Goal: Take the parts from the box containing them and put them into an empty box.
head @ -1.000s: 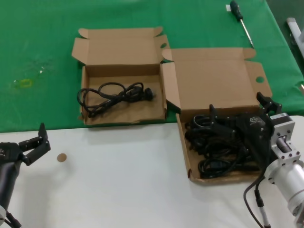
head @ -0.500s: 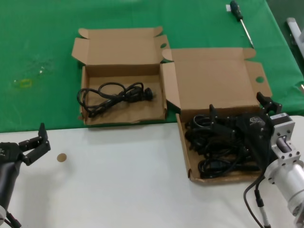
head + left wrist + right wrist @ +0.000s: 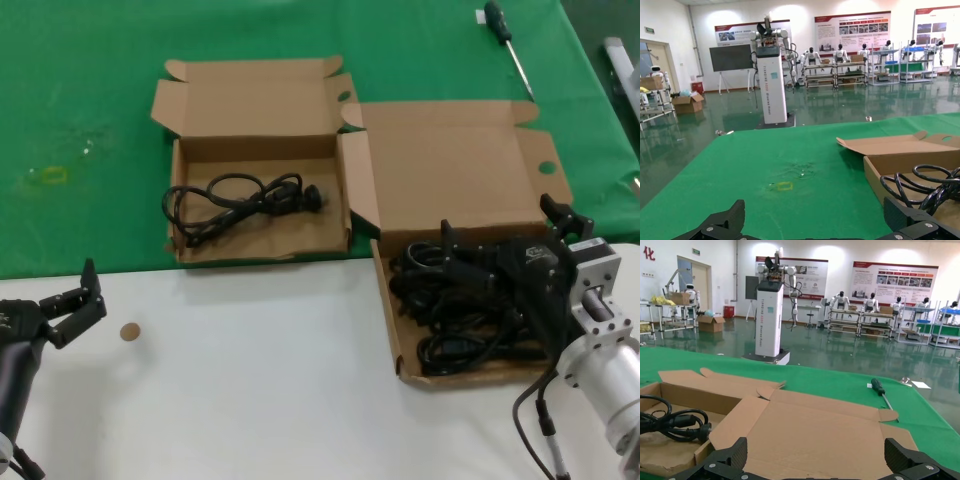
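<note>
Nothing has moved: right gripper [image 3: 500, 262] spread wide over the power cords [image 3: 455, 320]; left gripper [image 3: 72, 300] open above the tabletop [image 3: 250, 380].

Two brown cardboard boxes lie open and flat, lids folded back. The wider box [image 3: 470, 190], with a round hole in its lid tab, sits right under the right tool [image 3: 505, 245]. It holds a thick pile of black power cords [image 3: 455, 320], all tangled in loops. The tool's open fingers are above the top cords. The narrower box [image 3: 255, 105] lies well away from that tool, on its far side toward the left tool [image 3: 75, 295]. One black cord [image 3: 235, 200] lies coiled inside it, its plug pointing toward the wider box.
</note>
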`<state>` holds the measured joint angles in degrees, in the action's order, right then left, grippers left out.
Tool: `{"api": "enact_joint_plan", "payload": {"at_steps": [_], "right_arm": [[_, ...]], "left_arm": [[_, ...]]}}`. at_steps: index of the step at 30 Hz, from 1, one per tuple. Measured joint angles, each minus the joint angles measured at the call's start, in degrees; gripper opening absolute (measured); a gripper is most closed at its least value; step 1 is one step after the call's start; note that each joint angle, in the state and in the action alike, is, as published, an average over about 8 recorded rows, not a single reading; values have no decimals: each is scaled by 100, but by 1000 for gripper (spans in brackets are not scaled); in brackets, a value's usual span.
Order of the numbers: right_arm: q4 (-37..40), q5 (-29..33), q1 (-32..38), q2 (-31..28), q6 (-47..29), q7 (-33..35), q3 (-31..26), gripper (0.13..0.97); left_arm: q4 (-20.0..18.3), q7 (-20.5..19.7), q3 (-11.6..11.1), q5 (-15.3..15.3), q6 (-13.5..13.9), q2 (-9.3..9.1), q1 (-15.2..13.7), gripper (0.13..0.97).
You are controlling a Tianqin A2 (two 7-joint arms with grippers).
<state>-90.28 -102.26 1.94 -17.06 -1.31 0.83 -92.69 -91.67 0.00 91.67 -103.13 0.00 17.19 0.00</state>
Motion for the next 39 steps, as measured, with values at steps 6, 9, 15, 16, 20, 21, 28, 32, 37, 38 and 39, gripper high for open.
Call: {"api": "enact_joint_plan", "payload": {"at_steps": [6,9,15,16,20,21,28,32,37,38,39], "right_arm": [[0,0,0,0,0,0,0,966],[0,0,0,0,0,0,0,966],[0,0,0,0,0,0,0,966],[0,0,0,0,0,0,0,966],[0,0,0,0,0,0,0,966],[0,0,0,0,0,0,0,966],[0,0,0,0,0,0,0,966],[0,0,0,0,0,0,0,966],[0,0,0,0,0,0,0,966],[0,0,0,0,0,0,0,966],[0,0,0,0,0,0,0,966]], "left_arm": [[0,0,0,0,0,0,0,966],[0,0,0,0,0,0,0,966],[0,0,0,0,0,0,0,966],[0,0,0,0,0,0,0,966],[0,0,0,0,0,0,0,966],[0,0,0,0,0,0,0,966],[0,0,0,0,0,0,0,966],[0,0,0,0,0,0,0,966],[0,0,0,0,0,0,0,966],[0,0,0,0,0,0,0,966],[0,0,0,0,0,0,0,966]]}}
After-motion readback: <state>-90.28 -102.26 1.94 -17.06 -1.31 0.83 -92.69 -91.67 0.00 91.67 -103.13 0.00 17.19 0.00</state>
